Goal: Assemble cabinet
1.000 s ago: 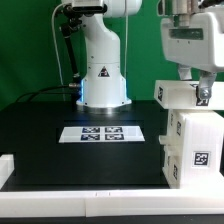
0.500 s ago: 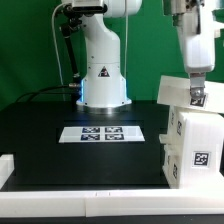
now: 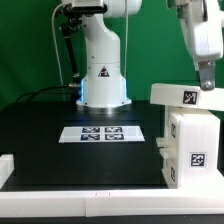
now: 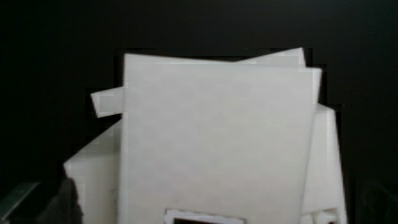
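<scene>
My gripper [image 3: 206, 84] is at the upper right of the exterior view, open just above the right end of a flat white tagged panel [image 3: 184, 96]. The panel rests roughly level on top of the large white cabinet body [image 3: 195, 146], which stands on the black table at the exterior view's right. In the wrist view the panel [image 4: 214, 130] fills the middle of the picture. Parts of the cabinet body [image 4: 93, 165] show past its edges below it. A fingertip shows at the lower left there.
The arm's white base [image 3: 103, 75] stands at the back centre. The marker board [image 3: 103, 132] lies flat in the middle of the table. A long low white border rail [image 3: 80, 205] runs along the front, with a white block [image 3: 5, 168] at its left end.
The gripper has opened and risen, and the panel has gone from a tilted pose against the cabinet body's top to a more level one resting on it, shifted towards the exterior view's left.
</scene>
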### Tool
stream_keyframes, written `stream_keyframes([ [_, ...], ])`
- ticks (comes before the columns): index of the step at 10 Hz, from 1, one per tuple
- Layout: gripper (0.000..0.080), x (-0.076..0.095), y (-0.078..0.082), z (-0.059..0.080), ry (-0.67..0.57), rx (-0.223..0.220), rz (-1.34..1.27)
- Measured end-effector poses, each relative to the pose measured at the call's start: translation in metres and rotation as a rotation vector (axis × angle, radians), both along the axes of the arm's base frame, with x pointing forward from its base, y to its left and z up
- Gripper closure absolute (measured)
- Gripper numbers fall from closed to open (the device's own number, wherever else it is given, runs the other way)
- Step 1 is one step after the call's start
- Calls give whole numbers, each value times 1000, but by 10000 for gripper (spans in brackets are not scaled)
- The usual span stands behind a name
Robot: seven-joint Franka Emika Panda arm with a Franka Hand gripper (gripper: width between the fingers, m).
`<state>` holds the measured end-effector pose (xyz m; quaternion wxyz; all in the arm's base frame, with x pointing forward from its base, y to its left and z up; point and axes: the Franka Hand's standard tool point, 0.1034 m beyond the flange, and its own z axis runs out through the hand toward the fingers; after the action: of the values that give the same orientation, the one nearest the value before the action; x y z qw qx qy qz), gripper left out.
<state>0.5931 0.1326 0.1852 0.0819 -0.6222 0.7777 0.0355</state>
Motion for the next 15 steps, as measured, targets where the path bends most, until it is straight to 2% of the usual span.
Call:
stream_keyframes([
  [1, 2, 1, 1, 5, -11, 4, 21],
  [3, 2, -1, 0, -1, -3, -8, 102],
  [5, 2, 0, 0, -1, 17, -29, 347],
  [8, 2, 5, 2, 1, -33, -60, 736],
  [13, 2, 6, 1, 2, -90, -75, 1099],
  [14, 2, 6, 1, 2, -102, -86, 1211],
  [15, 2, 5, -1, 2, -102, -119, 1370],
])
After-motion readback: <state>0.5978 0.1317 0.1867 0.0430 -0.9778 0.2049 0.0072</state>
